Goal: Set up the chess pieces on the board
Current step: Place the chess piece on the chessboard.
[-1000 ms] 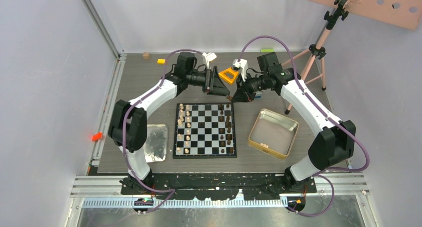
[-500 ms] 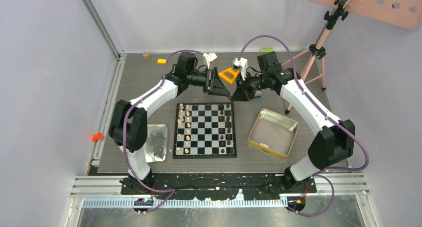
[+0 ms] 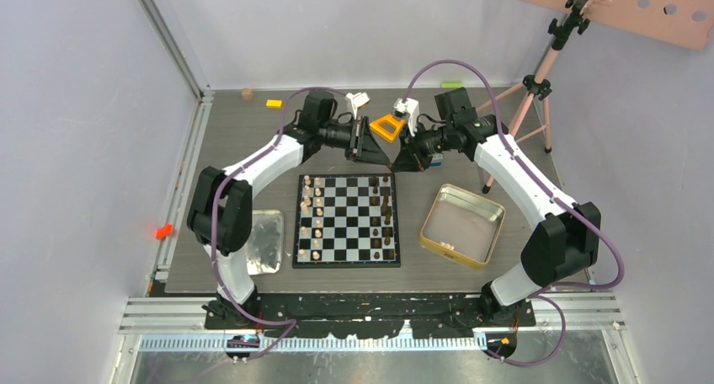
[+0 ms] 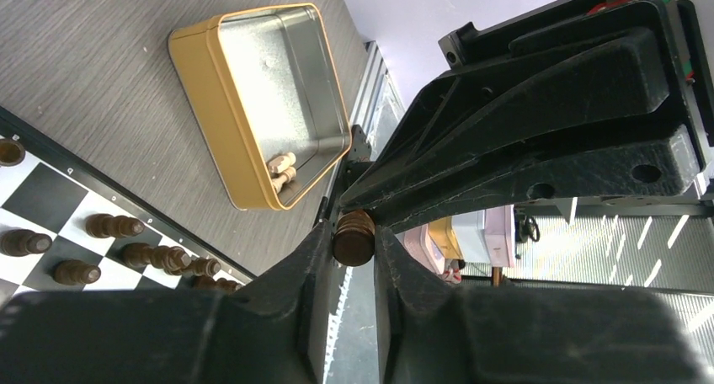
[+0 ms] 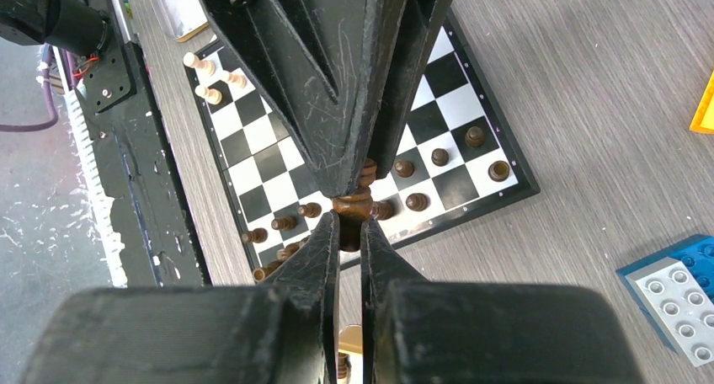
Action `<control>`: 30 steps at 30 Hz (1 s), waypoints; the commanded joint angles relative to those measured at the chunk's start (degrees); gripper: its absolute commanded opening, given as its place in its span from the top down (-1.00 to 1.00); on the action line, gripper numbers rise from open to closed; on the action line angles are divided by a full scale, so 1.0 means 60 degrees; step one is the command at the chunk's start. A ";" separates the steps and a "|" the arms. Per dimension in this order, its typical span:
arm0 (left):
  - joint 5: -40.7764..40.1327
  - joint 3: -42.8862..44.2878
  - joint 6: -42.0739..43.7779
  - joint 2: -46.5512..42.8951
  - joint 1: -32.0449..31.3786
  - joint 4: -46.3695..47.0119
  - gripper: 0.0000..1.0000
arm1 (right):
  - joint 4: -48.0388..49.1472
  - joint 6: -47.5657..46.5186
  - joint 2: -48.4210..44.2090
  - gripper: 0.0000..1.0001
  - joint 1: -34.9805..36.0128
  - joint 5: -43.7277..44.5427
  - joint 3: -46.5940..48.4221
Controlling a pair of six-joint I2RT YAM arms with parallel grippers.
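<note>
Item: dark piece (image 4: 354, 237), 1 pc, mid-air nr far corner of board (image 3: 346, 220); pinched by L jaws and R jaws both.

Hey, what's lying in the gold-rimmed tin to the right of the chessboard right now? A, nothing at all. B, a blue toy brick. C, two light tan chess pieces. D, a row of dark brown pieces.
C: the left wrist view shows two light tan chess pieces lying together in one corner of the gold-rimmed tin.
</note>
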 commanded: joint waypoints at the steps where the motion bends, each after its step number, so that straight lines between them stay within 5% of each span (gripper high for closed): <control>1: 0.0613 0.0419 0.0015 -0.0020 -0.0221 0.0010 0.63 | 0.0276 -0.0086 -0.0067 0.99 0.0053 0.0112 0.0266; 5: 0.0653 0.0333 -0.0052 -0.0089 -0.0220 0.0243 1.00 | 0.0300 0.0017 -0.0032 0.89 0.0053 0.0178 0.0326; 10: 0.0416 -0.0549 -0.1116 -0.0578 0.0016 0.2281 1.00 | 0.1272 0.1419 -0.0306 0.16 -0.0362 -0.0306 0.0002; 14: 0.0160 -0.1522 -0.3026 -0.0863 0.0292 0.5006 1.00 | 0.2756 0.3313 -0.0542 -0.04 -0.0664 -0.0964 -0.0642; 19: 0.0096 -0.2009 -0.4828 -0.0660 0.0321 0.7053 1.00 | 0.4029 0.4635 -0.0710 -0.08 -0.0731 -0.1334 -0.1154; 23: -0.0023 -0.2123 -0.5170 -0.0498 0.0351 0.7256 1.00 | 0.4355 0.4857 -0.0774 -0.03 -0.0801 -0.1595 -0.1283; 30: -0.0021 -0.2139 -0.5428 -0.0290 0.0376 0.7399 1.00 | 0.4285 0.4578 -0.0854 0.37 -0.0803 -0.1679 -0.1388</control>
